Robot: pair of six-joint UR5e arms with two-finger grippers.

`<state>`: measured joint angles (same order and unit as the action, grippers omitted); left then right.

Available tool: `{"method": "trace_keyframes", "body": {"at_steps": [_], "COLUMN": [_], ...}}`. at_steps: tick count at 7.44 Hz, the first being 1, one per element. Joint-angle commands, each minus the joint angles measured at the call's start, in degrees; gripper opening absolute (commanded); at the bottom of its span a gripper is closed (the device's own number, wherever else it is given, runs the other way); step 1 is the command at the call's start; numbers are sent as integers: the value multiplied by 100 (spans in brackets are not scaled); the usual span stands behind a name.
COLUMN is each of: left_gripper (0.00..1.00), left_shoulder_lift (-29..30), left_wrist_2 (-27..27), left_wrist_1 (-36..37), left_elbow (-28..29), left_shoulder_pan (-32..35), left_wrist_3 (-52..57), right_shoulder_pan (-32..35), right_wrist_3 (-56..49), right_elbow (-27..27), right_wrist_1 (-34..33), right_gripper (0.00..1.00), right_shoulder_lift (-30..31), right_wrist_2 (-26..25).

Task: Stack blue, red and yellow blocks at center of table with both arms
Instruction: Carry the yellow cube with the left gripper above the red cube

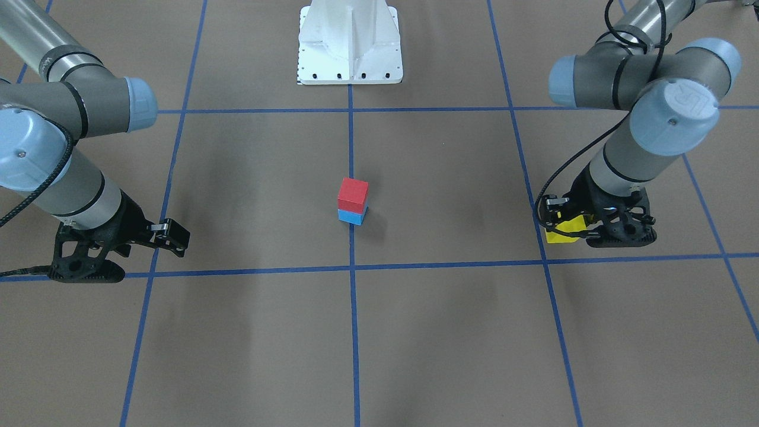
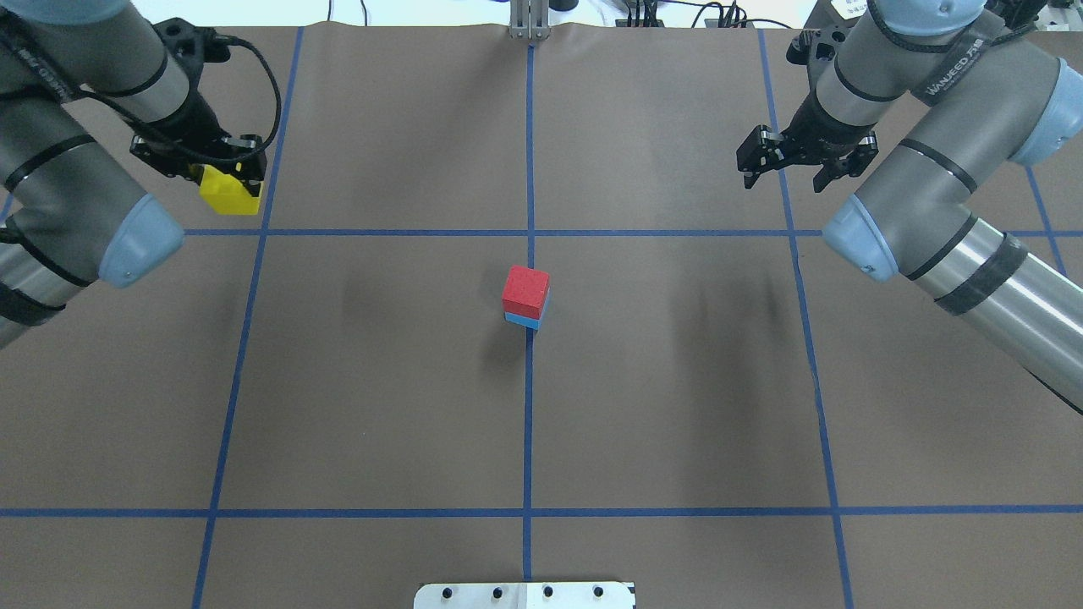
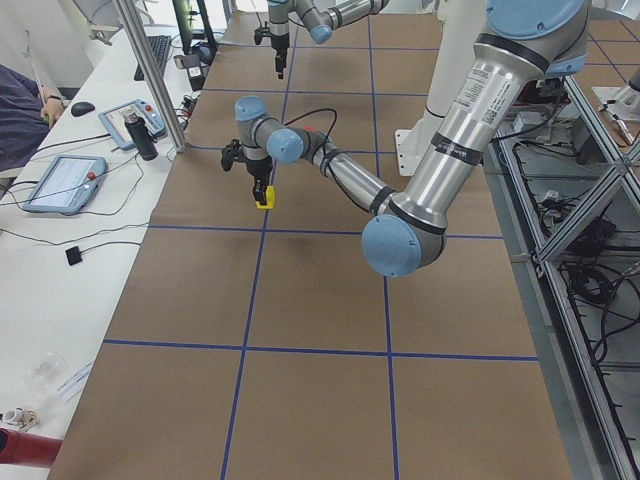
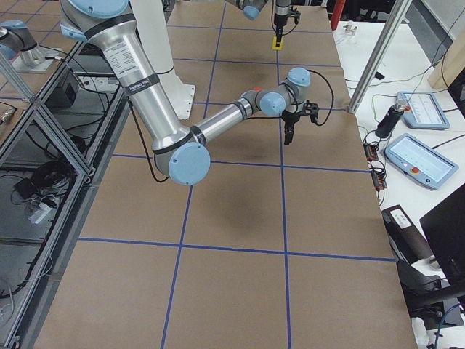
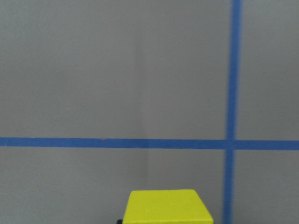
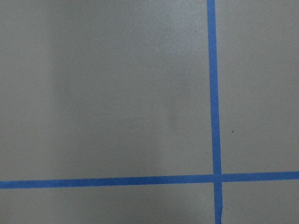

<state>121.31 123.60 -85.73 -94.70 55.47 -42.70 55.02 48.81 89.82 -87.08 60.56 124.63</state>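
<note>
A red block (image 2: 525,290) sits on a blue block (image 2: 526,320) at the table's centre, on a blue tape line; the stack also shows in the front-facing view, red (image 1: 353,194) on blue (image 1: 351,216). My left gripper (image 2: 230,182) is shut on a yellow block (image 2: 227,194) at the far left of the table, well above the surface. The yellow block also shows in the front-facing view (image 1: 563,230), the left side view (image 3: 263,195) and the left wrist view (image 5: 166,209). My right gripper (image 2: 785,173) is open and empty at the far right.
Blue tape lines (image 2: 529,169) divide the brown table into squares. The white robot base (image 1: 350,44) stands at the table's near edge. A side desk with tablets (image 4: 420,156) runs along the far edge, beyond both grippers.
</note>
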Motion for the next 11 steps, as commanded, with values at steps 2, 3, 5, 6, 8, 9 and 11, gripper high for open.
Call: {"method": "trace_keyframes", "body": {"at_steps": [2,3,5,6,8,9,11], "left_gripper": [0,0,0,0,0,0,0], "left_shoulder_lift": [1496,1840,2115,2334,2643,2635,2635], "left_wrist_2": [-63,-264,-836,-855,-873,-1012,-1057], "left_wrist_1": [545,714,724,715,637,532,399], "left_elbow": [31,14,197,424,926,1014,1182], "left_shoulder_pan": [-718,-1052,-1879,-1934,-2031,-2110,-2128], "left_wrist_3": [-850,-1176,-1460,-1504,-1452,-1425,-1268], "right_shoulder_pan": [43,174,656,963,1421,1632,2116], "right_wrist_3": [-73,-247,-948,-1396,-2092,-2277,-2864], "right_elbow": [1,9,132,133,124,132,133], "right_wrist_1": [7,-2,-2,-2,-10,-2,-19], "right_gripper": [100,100,100,100,100,100,100], "right_shoulder_lift": [9,35,464,674,1009,1158,1536], "right_wrist_2": [-9,17,288,482,694,799,940]}}
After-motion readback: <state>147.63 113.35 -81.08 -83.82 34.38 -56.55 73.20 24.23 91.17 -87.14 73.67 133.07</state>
